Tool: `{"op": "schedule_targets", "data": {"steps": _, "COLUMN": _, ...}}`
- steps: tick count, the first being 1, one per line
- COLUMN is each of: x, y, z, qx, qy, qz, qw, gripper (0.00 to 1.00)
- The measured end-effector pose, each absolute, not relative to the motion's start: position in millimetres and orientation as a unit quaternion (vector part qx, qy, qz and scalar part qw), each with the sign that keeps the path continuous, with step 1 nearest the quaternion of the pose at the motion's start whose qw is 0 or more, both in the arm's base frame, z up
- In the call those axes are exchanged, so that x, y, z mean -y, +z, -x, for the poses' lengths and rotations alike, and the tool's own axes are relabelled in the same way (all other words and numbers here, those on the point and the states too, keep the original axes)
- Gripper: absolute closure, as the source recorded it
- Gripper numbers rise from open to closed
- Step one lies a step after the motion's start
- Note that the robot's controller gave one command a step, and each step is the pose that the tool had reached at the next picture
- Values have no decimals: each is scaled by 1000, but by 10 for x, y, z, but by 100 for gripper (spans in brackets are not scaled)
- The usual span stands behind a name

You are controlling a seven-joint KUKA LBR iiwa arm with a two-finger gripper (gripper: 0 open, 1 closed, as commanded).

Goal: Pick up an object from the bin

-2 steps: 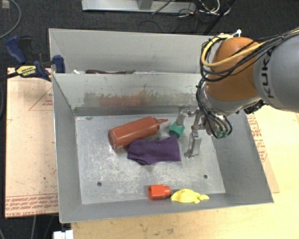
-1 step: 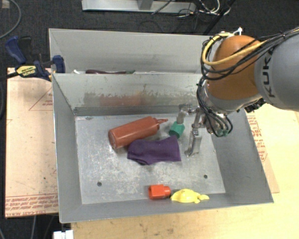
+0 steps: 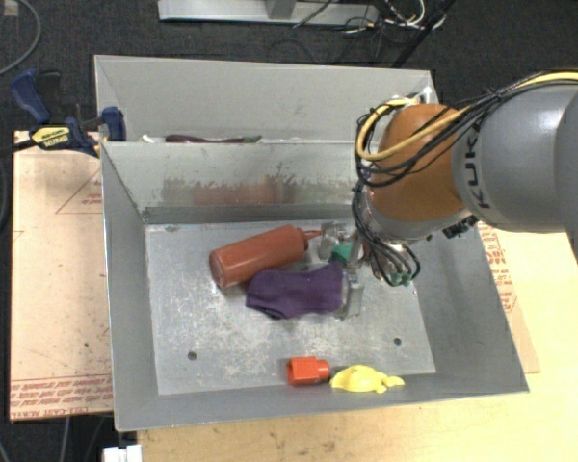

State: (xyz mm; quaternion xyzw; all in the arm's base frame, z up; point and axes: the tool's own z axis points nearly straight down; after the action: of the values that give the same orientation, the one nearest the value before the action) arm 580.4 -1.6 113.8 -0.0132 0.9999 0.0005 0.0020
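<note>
Arm (image 3: pixel 520 162): grey, it comes in from the right side of the camera view and bends down into the bin
Wrist: wrapped in an orange cover (image 3: pixel 419 171), with yellow and black cables (image 3: pixel 385 147) looped round it and hanging below
Bin (image 3: pixel 125 287): grey metal with sloping walls and a scuffed flat floor
Gripper (image 3: pixel 350 293): low in the bin, right of the floor's middle, its metal end down at the right edge of the purple cloth
Jaw state: I cannot tell whether it is open or closed, because the wrist and cables hide most of it
Purple cloth (image 3: pixel 294 293): a crumpled soft lump near the middle of the floor, just left of the gripper; whether they touch is unclear
Red-brown bottle (image 3: pixel 260 254): lying on its side, just behind the cloth and touching its upper edge, its narrow end pointing toward the gripper
Green thing (image 3: pixel 342 251): small, right at the bottle's narrow end, close under the wrist; too hidden to name
Orange block (image 3: pixel 308 371): small, near the front wall, well apart from the gripper
Yellow thing (image 3: pixel 364 380): a soft lumpy shape just beside the orange block, on its right
</note>
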Motion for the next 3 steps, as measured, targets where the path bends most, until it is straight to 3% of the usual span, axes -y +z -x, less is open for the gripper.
{"op": "schedule_targets", "data": {"steps": 1, "x": -62, "y": 714, "z": -5766, "qx": -1000, "qy": 1, "qz": 17, "qw": -3, "gripper": 0}}
{"op": "schedule_targets", "data": {"steps": 2, "x": -10, "y": 1069, "z": -5816, "qx": -998, "qy": 1, "qz": -60, "qw": 2, "gripper": 0}}
{"op": "schedule_targets", "data": {"steps": 3, "x": -50, "y": 856, "z": -5794, "qx": -1000, "qy": 1, "qz": -1, "qw": 0, "gripper": 0}}
